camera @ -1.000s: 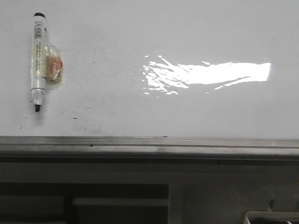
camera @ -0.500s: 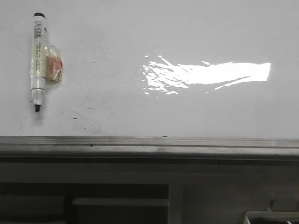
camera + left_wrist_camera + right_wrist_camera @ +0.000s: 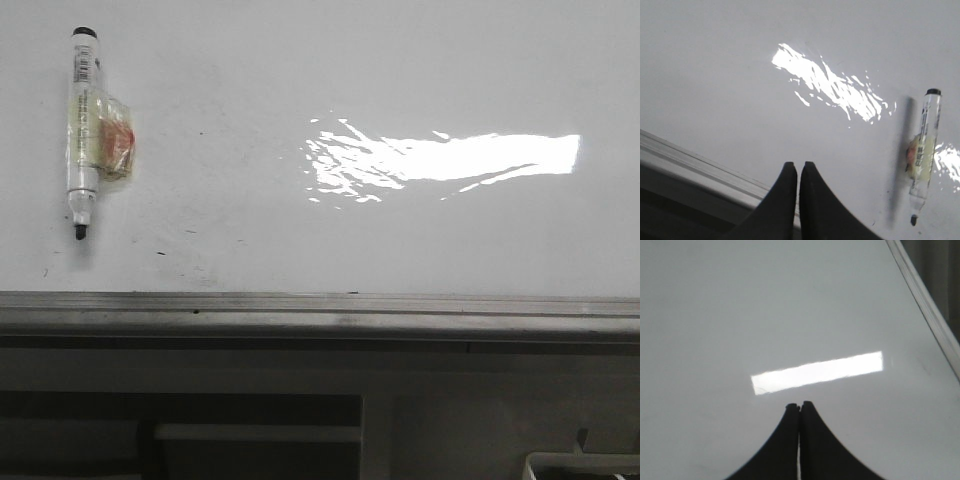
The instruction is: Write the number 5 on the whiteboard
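Note:
The whiteboard [image 3: 420, 230] fills the front view, glossy white with faint dark specks; no number 5 shows on it. A white marker [image 3: 81, 130] with a black tip and a taped-on yellowish pad lies on the board at far left, tip toward the rail. In the left wrist view the same marker [image 3: 923, 155] lies well to the side of my left gripper [image 3: 797, 165], which is shut on nothing near the board's rail. My right gripper [image 3: 799, 404] is shut too, empty, over bare whiteboard [image 3: 740, 315]. Neither gripper shows in the front view.
A grey metal rail [image 3: 320, 305] runs along the board's near edge, with grey cabinet panels [image 3: 260, 430] below it. A bright lamp reflection [image 3: 440, 158] lies on the board's middle. The board's rail [image 3: 927, 305] also crosses the right wrist view.

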Controlling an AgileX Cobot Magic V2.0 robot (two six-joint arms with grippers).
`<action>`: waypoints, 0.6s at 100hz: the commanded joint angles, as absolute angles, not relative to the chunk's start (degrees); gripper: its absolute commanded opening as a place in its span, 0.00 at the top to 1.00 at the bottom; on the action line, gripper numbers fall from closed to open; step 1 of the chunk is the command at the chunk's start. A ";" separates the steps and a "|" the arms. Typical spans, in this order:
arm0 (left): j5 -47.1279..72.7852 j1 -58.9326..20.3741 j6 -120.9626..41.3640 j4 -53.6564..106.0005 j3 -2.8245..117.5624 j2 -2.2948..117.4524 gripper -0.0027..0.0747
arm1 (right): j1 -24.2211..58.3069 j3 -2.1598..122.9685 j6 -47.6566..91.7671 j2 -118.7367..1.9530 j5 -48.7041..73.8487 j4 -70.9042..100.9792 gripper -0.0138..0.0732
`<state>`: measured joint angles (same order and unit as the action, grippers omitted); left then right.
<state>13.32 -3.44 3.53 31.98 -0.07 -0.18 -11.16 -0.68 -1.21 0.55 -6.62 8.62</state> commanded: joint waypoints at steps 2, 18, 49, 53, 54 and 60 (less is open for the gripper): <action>6.99 -3.28 4.00 37.30 -1.41 -1.76 0.99 | -11.49 -1.88 -2.82 1.58 -7.62 16.27 0.92; 3.54 -3.28 4.00 46.58 -1.41 -1.76 0.99 | -11.49 -1.60 -2.95 1.58 -5.67 19.92 0.92; 7.79 -3.28 0.61 42.72 5.29 -0.17 0.99 | -7.17 10.63 -2.84 0.24 8.00 11.81 0.92; 9.68 -3.28 -0.77 40.59 7.55 1.24 0.99 | -5.71 12.10 -2.70 -0.59 9.22 9.28 0.92; 10.03 -3.28 -1.03 39.61 7.95 1.53 0.99 | -5.46 12.63 -2.53 -0.75 9.45 8.53 0.92; 13.68 -3.28 -2.89 35.10 11.74 4.74 0.99 | -3.14 14.61 -1.15 -2.32 10.26 6.41 0.92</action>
<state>12.39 -3.44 0.00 40.71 5.14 0.61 -5.92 9.95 -2.86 0.39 11.84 11.25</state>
